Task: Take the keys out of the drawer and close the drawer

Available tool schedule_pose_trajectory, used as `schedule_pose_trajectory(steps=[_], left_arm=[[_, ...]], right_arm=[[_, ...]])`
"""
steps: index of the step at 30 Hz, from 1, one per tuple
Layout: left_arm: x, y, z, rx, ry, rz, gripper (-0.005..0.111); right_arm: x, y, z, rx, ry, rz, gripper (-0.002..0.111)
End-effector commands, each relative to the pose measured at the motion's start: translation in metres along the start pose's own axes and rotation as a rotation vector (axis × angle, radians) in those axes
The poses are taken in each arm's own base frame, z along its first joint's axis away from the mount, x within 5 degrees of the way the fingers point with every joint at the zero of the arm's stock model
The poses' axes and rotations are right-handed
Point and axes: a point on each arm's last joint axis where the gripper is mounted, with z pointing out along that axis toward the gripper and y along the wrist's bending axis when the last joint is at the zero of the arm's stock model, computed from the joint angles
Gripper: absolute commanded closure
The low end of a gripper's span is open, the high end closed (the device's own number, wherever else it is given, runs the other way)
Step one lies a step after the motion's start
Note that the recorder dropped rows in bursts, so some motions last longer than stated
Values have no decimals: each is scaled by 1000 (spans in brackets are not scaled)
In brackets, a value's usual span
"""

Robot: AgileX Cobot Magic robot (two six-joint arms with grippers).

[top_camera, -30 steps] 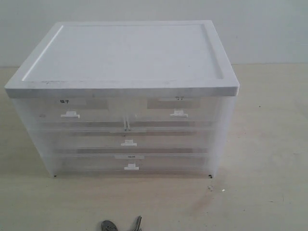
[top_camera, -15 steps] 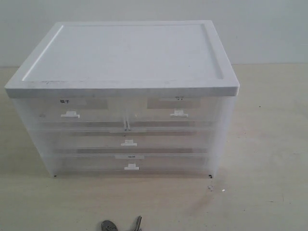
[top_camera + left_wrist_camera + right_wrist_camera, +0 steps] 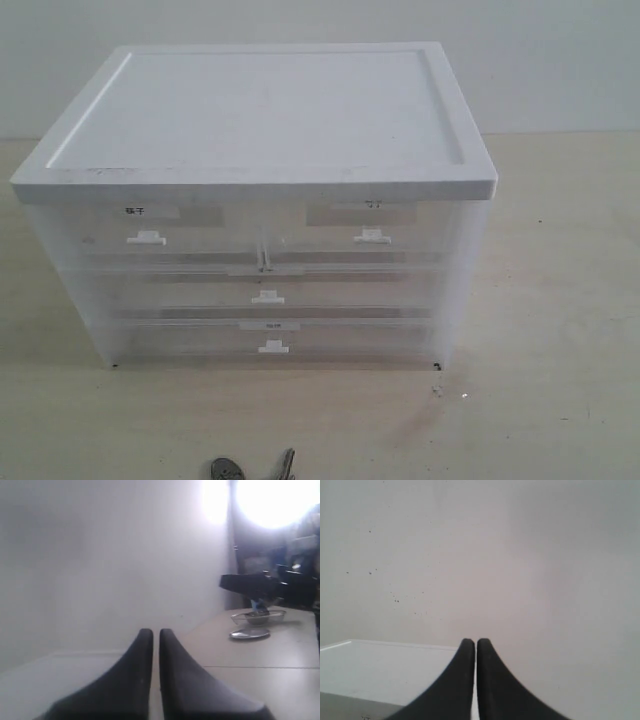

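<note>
Keys [image 3: 228, 470] lie on the table [image 3: 560, 300], near edge, in front of the cabinet [image 3: 260, 150]; all drawers look shut. Left gripper [image 3: 156, 633] and right gripper [image 3: 476, 643] are pressed together, empty, raised. Both steps appear done; nothing seems left to do.

The beige table [image 3: 560, 300] carries a white drawer cabinet [image 3: 260, 120] and the keys [image 3: 228, 471], which lie on bare surface apart from the cabinet front. The cabinet top lies just beyond the right gripper [image 3: 476, 642] tips. A metal dish [image 3: 250, 633] stands well beyond the left gripper [image 3: 156, 632].
</note>
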Motion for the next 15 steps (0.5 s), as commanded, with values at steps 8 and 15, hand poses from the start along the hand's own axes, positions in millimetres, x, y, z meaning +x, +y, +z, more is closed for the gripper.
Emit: schedule_pose_trajectory(steps=[8, 15], left_arm=[[9, -2, -2, 9, 87, 74, 102], [14, 21, -16, -314, 173, -70, 102]], right_arm=[[1, 0, -1, 3, -2, -5, 108], [1, 0, -1, 3, -2, -5, 108]])
